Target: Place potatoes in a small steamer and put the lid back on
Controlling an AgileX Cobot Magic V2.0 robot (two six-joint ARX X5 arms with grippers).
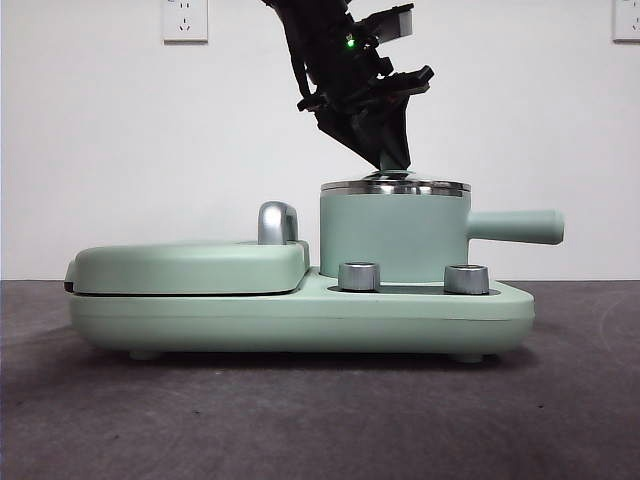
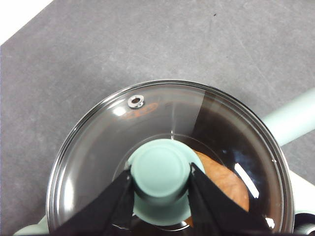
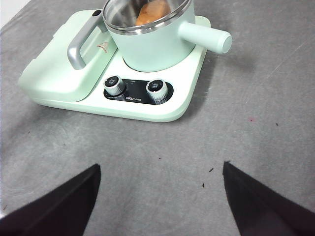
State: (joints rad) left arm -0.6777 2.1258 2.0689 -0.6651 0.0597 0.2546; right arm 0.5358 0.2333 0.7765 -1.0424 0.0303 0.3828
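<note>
Front view low, level, near; left wrist close above small steamer (image 1: 393, 235); right wrist farther, shares it

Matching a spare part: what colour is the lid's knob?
Mint green; the knob shows best in the left wrist view.

- My front view is evenly bright, the white wall (image 1: 120, 150) nearly washed out, and my arm stands as a dark silhouette.
- Soft shadow lies under the appliance base (image 1: 300, 315).
- On my left wrist view, white glare streaks cross the glass lid (image 2: 147, 118), and my left gripper (image 2: 161, 189) is blurred.
- My right wrist view is sharp mid-frame, with the jaws soft-edged.
</note>
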